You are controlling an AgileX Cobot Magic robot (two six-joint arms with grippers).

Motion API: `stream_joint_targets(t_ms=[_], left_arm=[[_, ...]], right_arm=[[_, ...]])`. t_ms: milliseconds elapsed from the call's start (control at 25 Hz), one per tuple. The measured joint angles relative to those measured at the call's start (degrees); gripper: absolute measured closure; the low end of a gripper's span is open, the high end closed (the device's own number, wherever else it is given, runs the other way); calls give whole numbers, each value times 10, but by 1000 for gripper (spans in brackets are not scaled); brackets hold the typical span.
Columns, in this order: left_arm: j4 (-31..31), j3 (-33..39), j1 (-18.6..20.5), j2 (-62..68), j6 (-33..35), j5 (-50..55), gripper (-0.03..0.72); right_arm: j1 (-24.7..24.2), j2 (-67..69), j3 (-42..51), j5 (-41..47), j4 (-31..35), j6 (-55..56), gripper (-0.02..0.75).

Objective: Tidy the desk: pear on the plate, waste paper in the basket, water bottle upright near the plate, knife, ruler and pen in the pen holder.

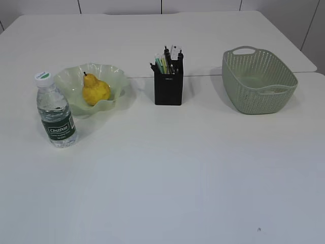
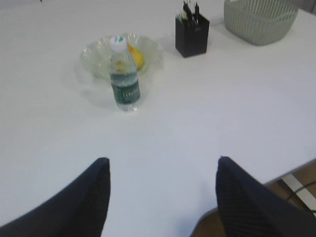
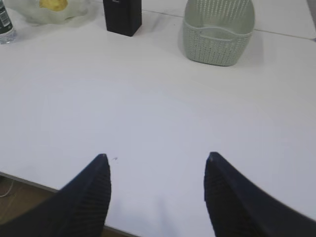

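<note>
Exterior view: I see the desk (image 1: 162,183) with the pear (image 1: 95,90) sitting in the plate (image 1: 114,76) at about 10 o'clock of frame centre, and the water bottle (image 1: 56,113) upright, just beside the plate at its 7 o'clock. The pen holder (image 1: 168,87) stands near 12 o'clock with pens and what looks like the ruler (image 1: 174,52) poking out; I cannot pick out a knife among them. The basket (image 1: 259,80) sits at 2 o'clock; whether the waste paper lies inside I cannot tell. Neither arm shows here. I judge the tidy-up essentially done. Handling notes: the bottle looks about two-thirds full, so fairly heavy with a slick, slightly yielding wall; I would grip it at the label band. The pear is firm but round and bruisable, best taken across its belly. The glass plate is brittle and its wavy rim is a poor hold. Left wrist view: the left gripper (image 2: 163,195) hangs above bare desk near the front edge, fingers (image 2: 89,197) spread wide and holding nothing; the bottle stands at 11 o'clock, hiding part of the pear. Right wrist view: the right gripper (image 3: 157,190) is likewise released and empty over the desk edge; the basket lies at 1 o'clock. Only the wrist views show the grippers; only the exterior shows the holder's contents clearly.
</note>
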Motion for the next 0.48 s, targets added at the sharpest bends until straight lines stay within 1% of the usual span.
stream_joint_targets(t_ms=[120, 320, 400, 480], left_arm=[[-7, 40, 0, 0, 1, 1, 215], [-7, 103, 0, 0, 20, -5, 214], [-8, 136, 0, 0, 25, -22, 215], [-8, 154, 0, 0, 29, -46, 215]], right_arm=[[0, 0, 22, -20, 23, 0, 262], [0, 0, 35, -14, 25, -21, 262], [0, 0, 39, -10, 25, -24, 262], [0, 0, 40, -9, 25, -24, 262]])
